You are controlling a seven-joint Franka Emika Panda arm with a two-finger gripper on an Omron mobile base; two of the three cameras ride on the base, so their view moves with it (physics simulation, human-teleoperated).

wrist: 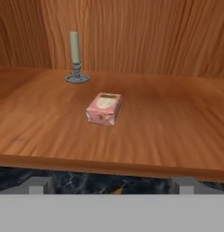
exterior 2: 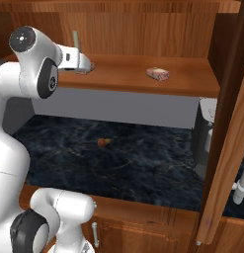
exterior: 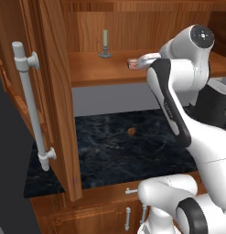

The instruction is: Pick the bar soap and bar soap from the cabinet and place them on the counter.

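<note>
On cabinet (exterior 2: 143, 74) shelf, right base view, second bar soap (exterior 2: 157, 73)

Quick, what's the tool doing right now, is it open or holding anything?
Tool: open and empty, short of the bar soap on the cabinet shelf.

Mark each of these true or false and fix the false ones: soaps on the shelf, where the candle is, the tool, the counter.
1. Two bar soaps lie on the cabinet shelf. True: one bar soap to the right, another in front of the tool.
2. The candle stands on the counter. False: it stands on the shelf, behind the nearer soap.
3. The tool is closed on a soap. False: it is open and short of the shelf edge.
4. A small brown lump sits on the counter. True.
</note>
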